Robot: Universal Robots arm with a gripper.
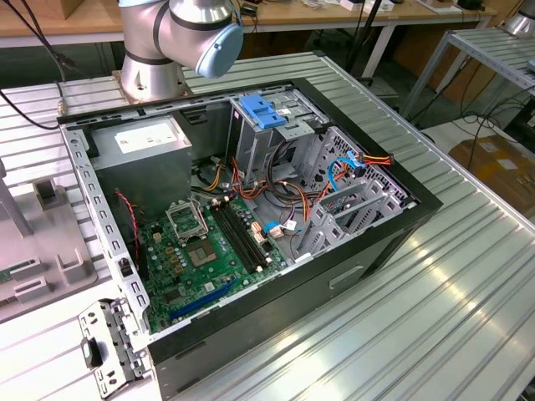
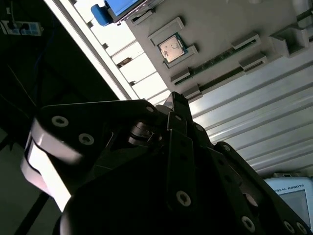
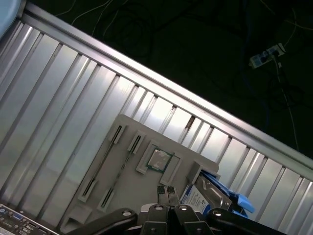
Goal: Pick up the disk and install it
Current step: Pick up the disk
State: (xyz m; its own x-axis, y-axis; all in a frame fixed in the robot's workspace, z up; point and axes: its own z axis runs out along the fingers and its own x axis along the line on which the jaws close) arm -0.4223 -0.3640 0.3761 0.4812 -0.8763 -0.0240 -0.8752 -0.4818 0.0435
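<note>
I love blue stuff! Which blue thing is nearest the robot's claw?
The disk with blue rails, at the grey tray by the gripper. The blue bracket sits away on the drive cage.

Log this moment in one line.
stage: pre-grasp | tool: shut, empty, over grey tray | disk: on tray beside processor, not held

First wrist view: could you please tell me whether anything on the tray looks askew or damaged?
Nothing stands out. The chip sits square in its pocket on the tray, and the disk lies at the tray's end with no visible damage.
</note>
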